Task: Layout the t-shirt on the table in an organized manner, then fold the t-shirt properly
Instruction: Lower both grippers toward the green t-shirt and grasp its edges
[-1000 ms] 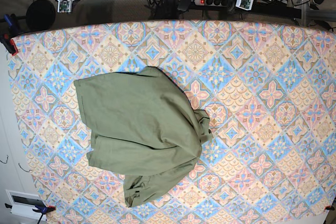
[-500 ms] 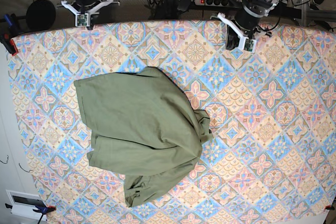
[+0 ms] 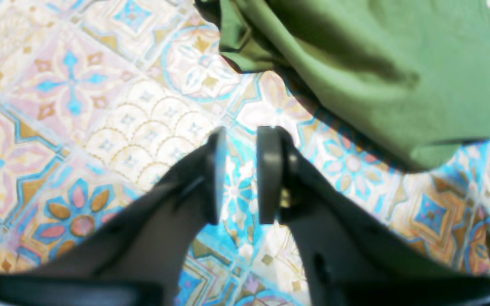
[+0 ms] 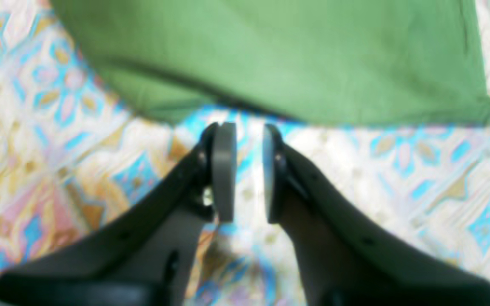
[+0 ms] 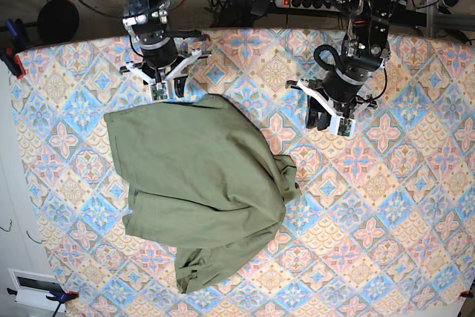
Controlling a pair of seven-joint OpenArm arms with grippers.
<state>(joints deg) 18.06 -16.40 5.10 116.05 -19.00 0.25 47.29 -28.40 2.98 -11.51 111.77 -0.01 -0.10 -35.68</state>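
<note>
The olive-green t-shirt (image 5: 197,187) is lying crumpled on the near-left part of the patterned surface (image 5: 401,183), with layers folded over one another and a bunched fold at its right side; it is not yet being spread flat. Nothing is being held. The right gripper (image 5: 160,89) is being positioned just beyond the shirt's far edge, its fingers (image 4: 223,174) spread slightly apart with only the cloth-covered surface showing between them. The left gripper (image 5: 325,121) is being held over bare surface, near but clear of the bunched fold, its fingers (image 3: 267,174) likewise parted a little around nothing.

Several risks are being judged from this arrangement. With such a narrow gap, the fabric edge could be pushed away rather than caught. Because layers are overlapping, more than one thickness could be pinched, so the shirt would be lifted as a lump instead of opening. The tablecloth itself could also be nipped if the fingers are lowered too far.
</note>
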